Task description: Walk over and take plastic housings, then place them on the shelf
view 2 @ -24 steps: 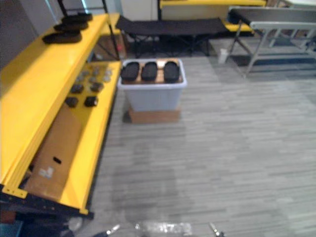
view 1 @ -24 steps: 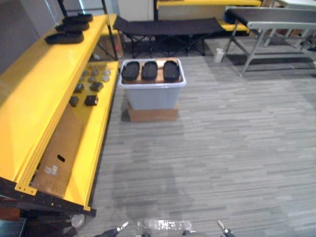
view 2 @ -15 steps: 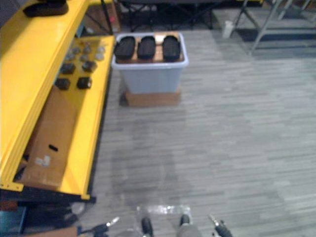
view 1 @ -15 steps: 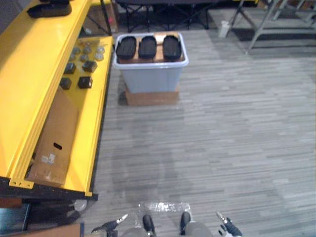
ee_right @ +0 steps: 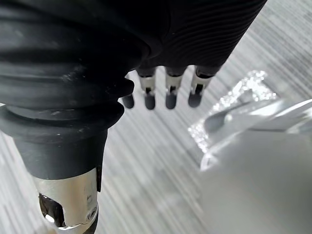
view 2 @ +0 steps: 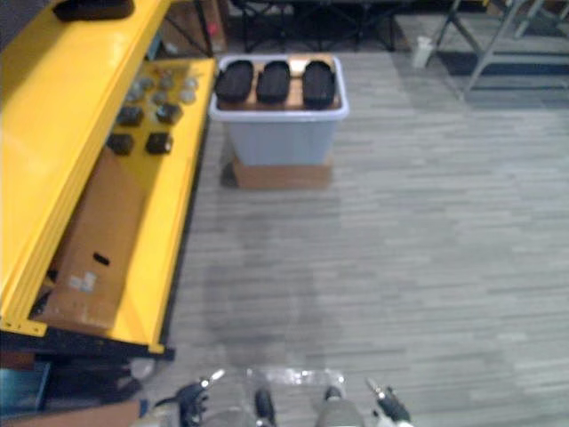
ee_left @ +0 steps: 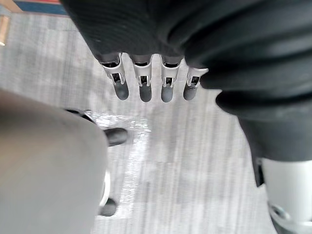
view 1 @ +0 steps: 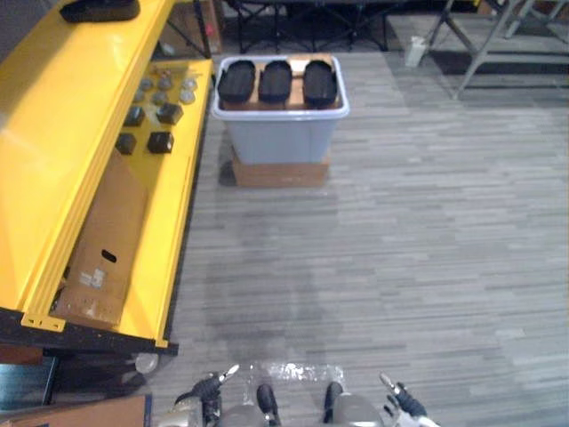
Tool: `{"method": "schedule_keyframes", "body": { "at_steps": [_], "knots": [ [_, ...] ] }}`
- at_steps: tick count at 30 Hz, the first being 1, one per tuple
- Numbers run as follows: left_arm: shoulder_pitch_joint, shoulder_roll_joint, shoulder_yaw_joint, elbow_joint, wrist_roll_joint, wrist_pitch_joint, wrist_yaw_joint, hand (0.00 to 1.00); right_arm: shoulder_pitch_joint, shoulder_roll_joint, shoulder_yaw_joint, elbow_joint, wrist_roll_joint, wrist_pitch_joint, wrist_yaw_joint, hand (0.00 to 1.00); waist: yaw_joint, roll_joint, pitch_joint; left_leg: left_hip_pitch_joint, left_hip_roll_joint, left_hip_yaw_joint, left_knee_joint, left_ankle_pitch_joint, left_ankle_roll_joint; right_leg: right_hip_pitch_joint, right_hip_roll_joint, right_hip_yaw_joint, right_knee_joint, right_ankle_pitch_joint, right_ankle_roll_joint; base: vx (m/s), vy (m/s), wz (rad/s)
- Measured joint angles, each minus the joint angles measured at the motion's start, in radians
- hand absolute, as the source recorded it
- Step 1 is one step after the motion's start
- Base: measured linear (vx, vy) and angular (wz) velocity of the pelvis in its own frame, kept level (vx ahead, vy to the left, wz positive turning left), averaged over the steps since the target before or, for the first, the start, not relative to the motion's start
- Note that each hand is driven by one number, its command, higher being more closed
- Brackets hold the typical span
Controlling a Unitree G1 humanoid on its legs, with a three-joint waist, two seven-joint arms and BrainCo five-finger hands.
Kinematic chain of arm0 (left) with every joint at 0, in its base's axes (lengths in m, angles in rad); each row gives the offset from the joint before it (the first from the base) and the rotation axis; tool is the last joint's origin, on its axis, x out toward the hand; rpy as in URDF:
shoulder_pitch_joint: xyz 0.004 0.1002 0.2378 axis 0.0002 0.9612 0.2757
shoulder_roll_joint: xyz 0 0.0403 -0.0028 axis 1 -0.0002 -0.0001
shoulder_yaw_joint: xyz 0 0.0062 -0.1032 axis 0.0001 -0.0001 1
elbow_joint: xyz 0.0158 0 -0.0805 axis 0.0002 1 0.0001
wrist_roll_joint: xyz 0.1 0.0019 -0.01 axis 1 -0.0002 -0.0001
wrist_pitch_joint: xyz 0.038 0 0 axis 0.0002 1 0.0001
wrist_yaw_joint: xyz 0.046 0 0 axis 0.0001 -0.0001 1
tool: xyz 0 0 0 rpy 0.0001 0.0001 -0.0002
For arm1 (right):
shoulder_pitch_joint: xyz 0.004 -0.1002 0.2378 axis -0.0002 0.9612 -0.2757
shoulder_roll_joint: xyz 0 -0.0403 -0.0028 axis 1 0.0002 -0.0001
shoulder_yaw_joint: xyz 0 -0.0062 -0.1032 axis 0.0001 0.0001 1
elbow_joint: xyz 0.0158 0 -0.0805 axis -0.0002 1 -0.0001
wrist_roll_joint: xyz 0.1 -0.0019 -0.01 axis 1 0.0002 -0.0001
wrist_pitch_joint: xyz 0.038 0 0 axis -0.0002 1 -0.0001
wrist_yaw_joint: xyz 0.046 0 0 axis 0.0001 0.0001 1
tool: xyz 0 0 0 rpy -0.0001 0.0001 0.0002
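Three black oval plastic housings (view 1: 280, 80) lie side by side on top of a pale grey bin (view 1: 281, 135), which stands on a flat cardboard box (view 1: 280, 173) far ahead on the floor. A yellow shelf (view 1: 62, 151) runs along my left, with another black housing (view 1: 100, 9) on its top level. My left hand (view 1: 206, 389) and right hand (view 1: 400, 402) hang low at the near edge, far from the bin. In the wrist views the left hand's fingers (ee_left: 142, 83) and the right hand's fingers (ee_right: 170, 87) are straight and hold nothing.
Several small dark parts (view 1: 160, 140) and a cardboard sheet (view 1: 102, 249) sit on the shelf's lower level. Grey plank floor (view 1: 400, 231) stretches from me to the bin. A white cup (view 1: 414, 52) and metal table legs (view 1: 471, 53) stand at the far right.
The camera has moved: the picture tipped down, then shifted, so bin and shelf sit differently in view. Both hands show more at the near edge. Housings are unmoved.
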Motion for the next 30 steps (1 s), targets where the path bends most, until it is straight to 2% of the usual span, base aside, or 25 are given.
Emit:
{"method": "schedule_keyframes", "body": {
  "at_steps": [3,5,10,12,13,14,16,17,18,20,21,23,24,26,27,28,29,30],
  "knots": [
    [0.016,-0.001,-0.004,0.002,0.0,-0.006,0.012,0.0,0.025,0.0,0.016,0.001,-0.008,-0.008,0.001,0.0,0.002,-0.006,-0.008,0.031,0.001,-0.01,-0.001,0.0,0.0,0.034,0.001,-0.007,0.003,-0.004,0.0,-0.03,-0.01,0.07],
    [0.036,-0.002,-0.002,0.001,0.0,-0.029,0.023,0.0,0.03,0.002,0.027,0.001,-0.009,-0.009,0.002,0.0,0.003,-0.01,-0.02,0.041,0.001,-0.013,-0.001,0.001,0.001,0.047,0.0,-0.011,0.002,-0.004,0.0,-0.06,-0.001,0.04],
    [0.055,-0.006,0.018,0.001,0.003,-0.043,0.038,0.0,0.031,0.003,0.04,0.002,-0.005,-0.001,-0.002,0.0,0.007,-0.02,-0.049,0.033,-0.002,-0.011,-0.02,0.015,0.013,0.022,-0.005,-0.018,0.005,-0.009,0.006,-0.09,0.018,0.01],
    [0.057,-0.005,0.042,0.001,0.01,-0.031,0.037,0.0,0.018,0.003,0.04,0.001,0.012,0.012,-0.006,0.0,0.006,-0.032,-0.059,-0.01,-0.013,0.001,-0.01,0.004,0.022,-0.043,-0.028,-0.014,0.063,-0.044,0.029,-0.05,0.035,-0.04],
    [0.056,0.002,0.046,-0.003,0.01,-0.02,0.035,0.0,0.009,0.003,0.04,0.001,0.043,0.026,-0.016,0.0,0.006,-0.04,-0.055,-0.036,-0.017,0.027,0.025,-0.016,0.037,-0.087,-0.054,-0.007,0.123,-0.066,0.059,0.0,0.0,0.0],
    [0.055,0.007,0.046,-0.002,0.011,-0.018,0.033,0.0,0.007,0.003,0.04,0.001,0.056,0.034,-0.022,0.0,0.005,-0.042,-0.051,-0.046,-0.019,0.031,0.041,-0.028,0.041,-0.102,-0.066,0.0,0.157,-0.072,0.073,0.03,0.04,-0.12],
    [0.044,0.023,0.054,0.0,0.023,-0.005,0.029,0.0,0.009,0.007,0.035,0.007,0.138,0.069,-0.027,0.0,0.005,-0.028,-0.02,-0.035,0.007,0.038,0.093,-0.076,0.056,-0.183,-0.084,0.015,0.362,-0.042,0.076,0.02,0.039,-0.15],
    [0.044,0.026,0.055,0.0,0.024,0.001,0.027,0.0,0.012,0.006,0.029,0.008,0.16,0.078,-0.029,0.0,0.002,-0.015,-0.014,-0.031,0.025,0.041,0.111,-0.091,0.054,-0.195,-0.075,0.015,0.38,-0.058,0.04,0.05,0.069,-0.24],
    [0.04,0.036,0.054,0.008,0.05,0.009,0.026,0.0,0.016,0.002,0.028,0.015,0.186,0.092,-0.031,0.0,0.002,-0.011,-0.009,-0.032,0.061,0.056,0.148,-0.121,0.044,-0.227,-0.047,0.026,0.371,-0.081,0.01,0.1,0.066,-0.33],
    [0.036,0.049,0.054,0.04,0.085,0.02,0.023,0.0,0.04,0.013,0.021,0.036,0.196,0.106,-0.024,0.0,0.0,-0.013,-0.005,-0.035,0.108,0.068,0.193,-0.16,0.024,-0.27,-0.011,0.038,0.313,-0.076,0.011,0.15,0.04,-0.27],
    [0.027,0.055,0.054,0.051,0.101,0.022,0.016,0.0,0.069,0.023,0.003,0.053,0.197,0.115,-0.018,0.0,-0.001,-0.018,-0.002,-0.036,0.133,0.069,0.22,-0.184,0.009,-0.292,0.011,0.048,0.237,-0.057,0.025,0.27,-0.024,-0.09],
    [0.001,0.059,0.052,0.071,0.101,0.019,0.01,0.0,0.135,0.052,-0.04,0.079,0.206,0.132,0.001,0.0,-0.002,-0.023,0.001,-0.039,0.155,0.066,0.27,-0.22,-0.034,-0.32,0.033,0.062,0.099,0.023,0.019,0.36,-0.047,-0.01],
    [-0.004,0.058,0.052,0.072,0.1,0.016,0.01,0.0,0.157,0.063,-0.051,0.086,0.217,0.136,0.001,0.0,-0.004,-0.022,0.002,-0.033,0.157,0.064,0.283,-0.23,-0.045,-0.319,0.034,0.064,0.067,0.043,0.019,0.39,-0.089,0.14],
    [-0.026,0.031,0.038,0.069,0.071,0.002,0.012,0.0,0.231,0.118,-0.071,0.09,0.228,0.163,0.01,0.0,-0.044,-0.02,0.004,0.016,0.163,0.041,0.301,-0.284,-0.095,-0.311,0.042,0.088,0.042,0.08,0.005,0.42,-0.155,0.32],
    [-0.035,0.021,0.032,0.065,0.047,0.003,0.012,0.0,0.246,0.129,-0.07,0.091,0.227,0.171,0.019,0.0,-0.052,-0.02,0.004,0.031,0.164,0.035,0.3,-0.299,-0.104,-0.311,0.044,0.092,0.057,0.082,-0.005,0.44,-0.225,0.41],
    [-0.044,-0.005,0.025,0.043,0.013,0.004,0.024,0.0,0.254,0.136,-0.069,0.098,0.223,0.179,0.022,0.0,-0.074,0.005,0.003,0.06,0.188,0.022,0.297,-0.328,-0.128,-0.324,0.059,0.1,0.139,0.11,-0.033,0.48,-0.259,0.43],
    [-0.03,-0.038,0.006,0.027,-0.012,0.004,0.038,0.0,0.259,0.129,-0.07,0.097,0.205,0.182,0.021,0.0,-0.094,0.045,-0.025,0.073,0.226,0.016,0.313,-0.34,-0.16,-0.333,0.083,0.079,0.198,0.091,-0.05,0.52,-0.24,0.34],
    [-0.036,-0.05,0.002,0.021,-0.03,0.003,0.041,0.0,0.246,0.126,-0.071,0.1,0.193,0.182,0.02,0.0,-0.094,0.057,-0.025,0.053,0.251,0.015,0.371,-0.336,-0.166,-0.334,0.097,0.069,0.226,0.061,-0.068,0.54,-0.261,0.19]
  ]
}}
